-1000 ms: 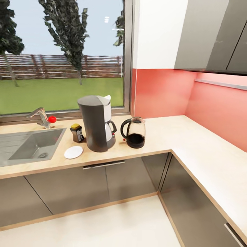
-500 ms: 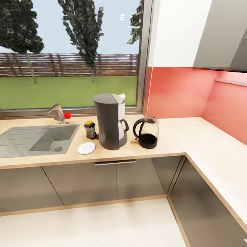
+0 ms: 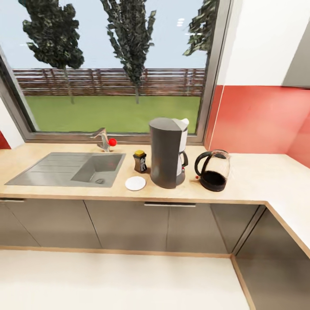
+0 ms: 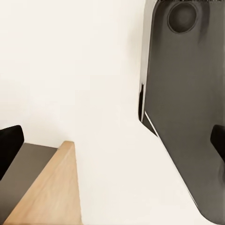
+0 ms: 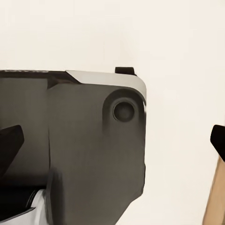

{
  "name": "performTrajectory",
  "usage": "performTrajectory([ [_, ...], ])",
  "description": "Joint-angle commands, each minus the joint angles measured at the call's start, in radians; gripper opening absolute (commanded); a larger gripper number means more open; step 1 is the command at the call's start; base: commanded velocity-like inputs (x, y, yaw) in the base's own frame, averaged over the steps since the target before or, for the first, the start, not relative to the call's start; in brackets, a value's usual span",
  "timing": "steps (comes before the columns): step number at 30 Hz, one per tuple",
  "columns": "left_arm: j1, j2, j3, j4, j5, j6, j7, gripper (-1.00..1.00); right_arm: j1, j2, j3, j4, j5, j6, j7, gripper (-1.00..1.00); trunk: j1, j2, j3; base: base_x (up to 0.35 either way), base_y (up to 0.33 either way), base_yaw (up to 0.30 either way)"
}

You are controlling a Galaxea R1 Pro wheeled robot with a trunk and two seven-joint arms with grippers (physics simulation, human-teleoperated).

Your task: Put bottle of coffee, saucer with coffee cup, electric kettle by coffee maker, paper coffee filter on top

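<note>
Coffee maker stands on the countertop, nothing atop it. The bottle of coffee and bare saucer sit just beside it toward the sink, the electric kettle near its other side. Both wrist views show black fingertips spread wide apart, gripping nothing.

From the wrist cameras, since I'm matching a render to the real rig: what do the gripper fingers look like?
The left gripper shows two plain black fingertips with rounded ends. The right gripper shows two like them, equally black. I see no markings or cables on them.
</note>
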Motion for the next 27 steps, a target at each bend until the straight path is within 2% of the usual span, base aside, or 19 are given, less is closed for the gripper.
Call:
performTrajectory([
  [1, -0.001, 0.0, -0.008, 0.0, 0.01, -0.003, 0.001, 1.0, 0.0, 0.0, -0.008, 0.001, 0.01, -0.003, -0.004, 1.0, 0.0, -0.001, -0.001, 0.0, 0.299, 0.27],
  [9, -0.002, 0.002, -0.008, 0.0, 0.011, -0.003, 0.0, 1.0, -0.001, 0.0, -0.008, 0.002, 0.01, -0.003, -0.004, 1.0, 0.0, -0.001, 0.007, 0.0, 0.303, 0.22],
  [18, -0.002, 0.002, -0.008, -0.001, 0.011, -0.003, 0.0, 1.0, 0.0, -0.001, -0.008, 0.001, 0.01, -0.003, -0.004, 1.0, 0.0, -0.001, 0.019, 0.016, 0.305, 0.139],
  [27, -0.002, 0.001, -0.008, -0.001, 0.011, -0.003, 0.0, 1.0, 0.0, -0.001, -0.008, 0.002, 0.01, -0.003, -0.004, 1.0, 0.0, -0.001, 0.032, 0.171, 0.297, 0.093],
])
